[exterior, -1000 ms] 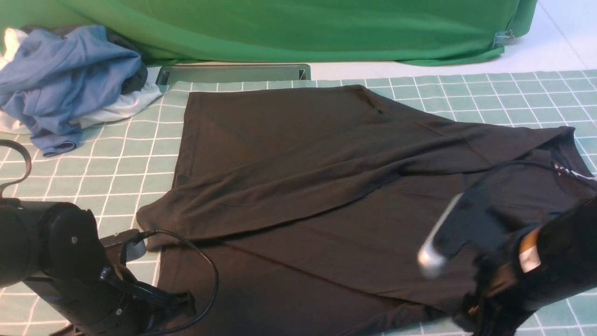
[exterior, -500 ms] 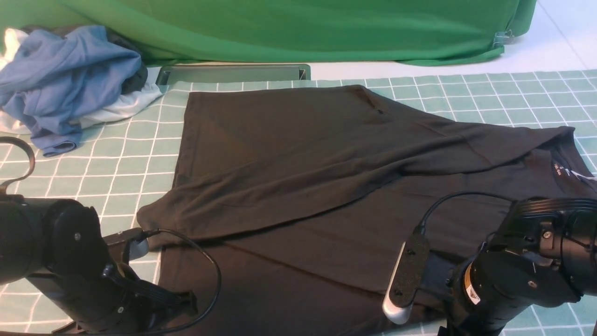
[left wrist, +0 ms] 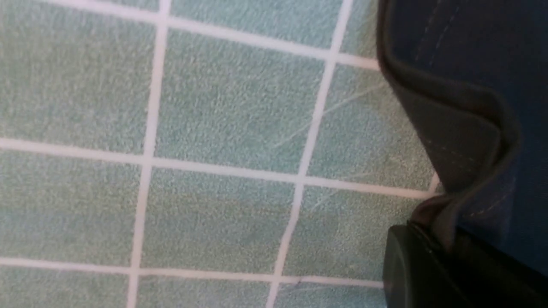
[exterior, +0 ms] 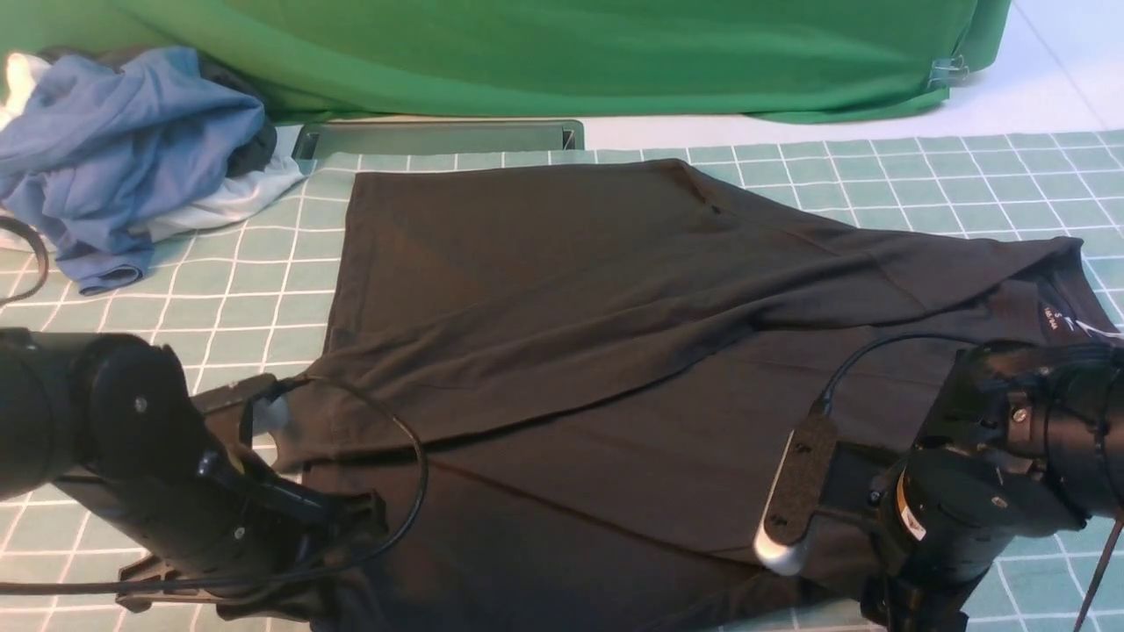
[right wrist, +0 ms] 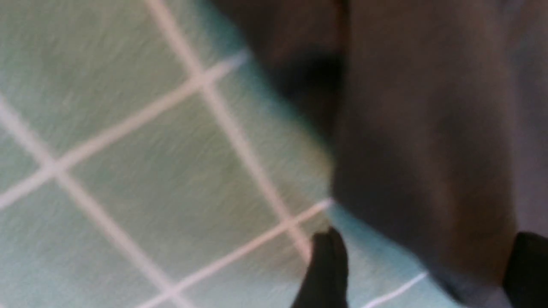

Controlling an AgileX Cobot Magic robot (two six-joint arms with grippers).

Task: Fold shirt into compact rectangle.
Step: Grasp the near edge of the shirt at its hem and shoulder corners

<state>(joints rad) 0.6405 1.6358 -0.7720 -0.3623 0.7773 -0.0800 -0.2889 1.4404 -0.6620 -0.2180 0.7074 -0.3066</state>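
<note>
1. The shirt (exterior: 562,333) is spread ahead of both grippers; its hem seems pinched in the closed left gripper (exterior: 351,527).
2. Its edge lies between the right gripper's (right wrist: 426,269) parted fingers, ungrasped.
3. One flap is folded across; further folds remain.

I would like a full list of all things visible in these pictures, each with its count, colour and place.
shirt: one, black, spread over the middle of the mat, partly folded.
mat: one, teal with white grid, under the shirt.
blue garment: one, crumpled, far left.
white garment: at least one, under the blue one.
backdrop cloth: one, green, along the far side.
tray: one, grey, between mat and backdrop.
left arm: one, black, near left, at the shirt's edge.
right arm: one, black, near right.
right gripper: black, fingertips apart at the shirt's edge.
</note>
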